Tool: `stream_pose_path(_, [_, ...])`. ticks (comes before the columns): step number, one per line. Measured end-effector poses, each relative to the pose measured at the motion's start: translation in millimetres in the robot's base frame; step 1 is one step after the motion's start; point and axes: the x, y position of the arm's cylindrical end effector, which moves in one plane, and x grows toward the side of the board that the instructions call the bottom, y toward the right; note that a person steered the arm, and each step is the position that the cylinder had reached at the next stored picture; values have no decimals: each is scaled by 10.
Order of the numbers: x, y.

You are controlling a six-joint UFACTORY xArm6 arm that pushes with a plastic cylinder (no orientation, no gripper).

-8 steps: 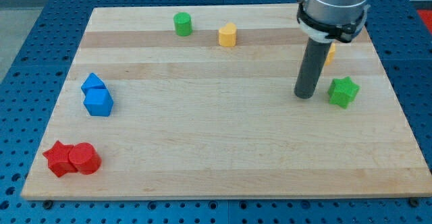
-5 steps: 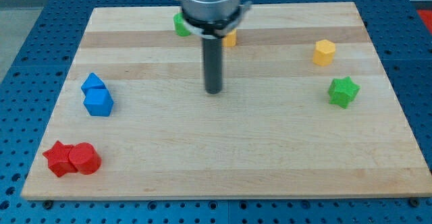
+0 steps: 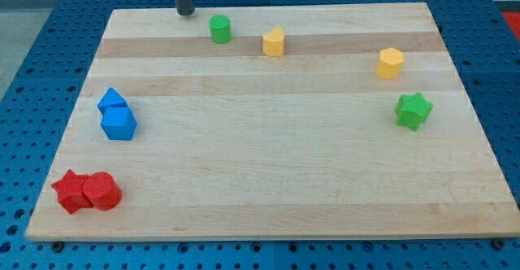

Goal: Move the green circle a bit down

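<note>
The green circle [image 3: 219, 29] stands near the top edge of the wooden board [image 3: 268, 180], left of centre. My tip [image 3: 186, 13] is at the board's top edge, a short way to the upper left of the green circle, not touching it. Only the lower part of the dark rod shows.
A yellow block [image 3: 275, 41] sits just right of the green circle. A yellow hexagon [image 3: 391, 63] and a green star [image 3: 413, 110] are at the right. Two blue blocks [image 3: 117, 115] are at the left. A red star [image 3: 70, 191] and red circle [image 3: 102, 193] are at bottom left.
The rod has swept from the right side of the board across the middle to the top edge, left of the green circle. No block has moved.
</note>
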Motion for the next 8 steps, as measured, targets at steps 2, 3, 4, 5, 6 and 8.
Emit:
stream_pose_path(2, [94,393])
stream_pose_path(3, [136,569])
stream_pose_path(4, [136,575])
stream_pose_path(5, [175,595])
stream_pose_path(6, [485,596])
stream_pose_path(8, [1332,595])
